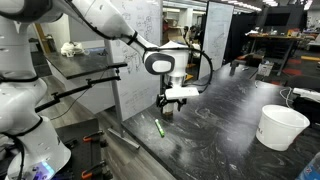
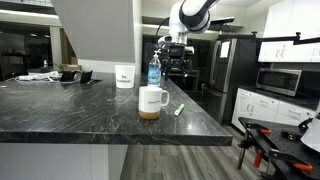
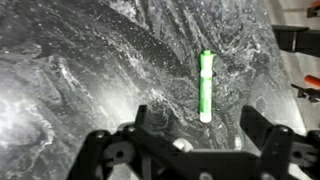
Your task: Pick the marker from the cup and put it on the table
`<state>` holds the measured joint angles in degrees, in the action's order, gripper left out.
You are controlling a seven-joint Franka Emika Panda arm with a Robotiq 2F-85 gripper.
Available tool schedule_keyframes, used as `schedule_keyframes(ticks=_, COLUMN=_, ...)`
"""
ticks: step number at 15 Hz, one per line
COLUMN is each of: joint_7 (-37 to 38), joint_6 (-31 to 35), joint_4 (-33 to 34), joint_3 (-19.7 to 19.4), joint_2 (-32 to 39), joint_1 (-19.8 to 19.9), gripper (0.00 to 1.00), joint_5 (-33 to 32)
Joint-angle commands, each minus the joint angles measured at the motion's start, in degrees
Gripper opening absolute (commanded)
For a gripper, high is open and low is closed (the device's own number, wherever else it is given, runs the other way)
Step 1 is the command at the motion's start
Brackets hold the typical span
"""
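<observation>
- Gripper: the two dark fingers are spread wide apart and hold nothing. In an exterior view the gripper hangs above the table, clear of its surface.
- Marker: a short green stick lying flat on the table, just ahead of the fingertips in the wrist view. It falls within the span of the spread fingers, closer to the finger at the picture's right edge, and touches neither. Both exterior views show it below the gripper, free on the table top.
- Table: a glossy black top with grey marbling that fills the wrist view beneath the gripper. It carries everything listed here.
- Cup: a white mug standing upright below the gripper, near the marker but apart from it.
- Bottle: a clear bottle standing upright beyond the cup.
- Bucket: a large white container standing well apart from the gripper, also seen in the other exterior view.
</observation>
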<state>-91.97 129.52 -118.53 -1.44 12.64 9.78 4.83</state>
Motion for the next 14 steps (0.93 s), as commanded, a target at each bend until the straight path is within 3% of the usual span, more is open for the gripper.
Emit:
schedule_keyframes(ticks=1, joint_7=4.77, joint_6=3.02, joint_4=-4.83, joint_3=-0.49, joint_2=-6.15, joint_1=-1.08, gripper=1.0, joint_5=-1.67)
schedule_keyframes(ticks=7, joint_7=11.76, joint_6=0.36, joint_4=-7.24, joint_3=-0.45, joint_2=-12.5, joint_1=-3.45, gripper=1.0, joint_5=-4.29)
schedule_keyframes(ticks=14, joint_7=13.04, joint_6=-0.62, joint_4=-7.96, joint_3=-0.39, joint_2=-14.97, joint_1=-5.85, gripper=1.0, joint_5=-4.43)
